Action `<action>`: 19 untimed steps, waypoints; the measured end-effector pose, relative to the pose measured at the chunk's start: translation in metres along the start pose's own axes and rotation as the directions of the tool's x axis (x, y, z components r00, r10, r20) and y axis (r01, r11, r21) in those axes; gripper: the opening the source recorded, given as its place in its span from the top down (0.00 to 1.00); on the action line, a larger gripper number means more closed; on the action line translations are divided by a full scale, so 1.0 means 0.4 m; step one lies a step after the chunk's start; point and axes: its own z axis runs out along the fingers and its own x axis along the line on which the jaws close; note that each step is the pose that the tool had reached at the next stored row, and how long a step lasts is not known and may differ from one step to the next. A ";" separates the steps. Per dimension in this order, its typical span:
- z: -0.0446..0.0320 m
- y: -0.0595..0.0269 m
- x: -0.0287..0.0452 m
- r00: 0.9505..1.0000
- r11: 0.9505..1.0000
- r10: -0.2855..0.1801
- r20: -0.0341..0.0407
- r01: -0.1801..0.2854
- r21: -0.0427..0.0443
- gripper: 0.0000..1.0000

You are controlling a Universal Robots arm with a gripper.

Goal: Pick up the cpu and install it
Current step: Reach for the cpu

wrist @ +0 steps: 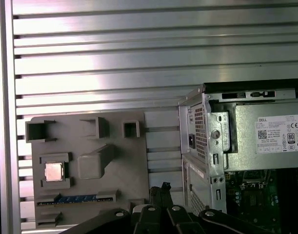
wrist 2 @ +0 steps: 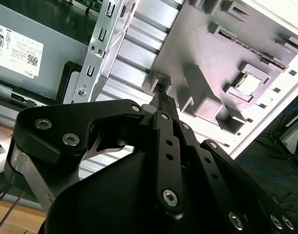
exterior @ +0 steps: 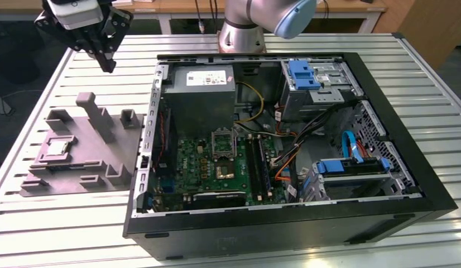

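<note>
Hovering hand: black robot hand point(exterior: 107, 66) is hanging closed and empty.
Chip: small silver square cpu point(exterior: 58, 147) is lying well below it, leftward in the exterior view, in a grey plastic fixture point(exterior: 85, 167).

The arm point(exterior: 241, 36) is silver-grey with a pale blue joint cap point(exterior: 294, 17), top centre of the exterior view; the black gripper point(exterior: 107, 67), upper left, bears silver screws point(wrist 2: 170, 196).
</note>
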 end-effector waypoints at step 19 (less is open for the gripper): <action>0.002 -0.001 0.013 1.000 1.000 0.000 0.000 0.000 0.000 0.89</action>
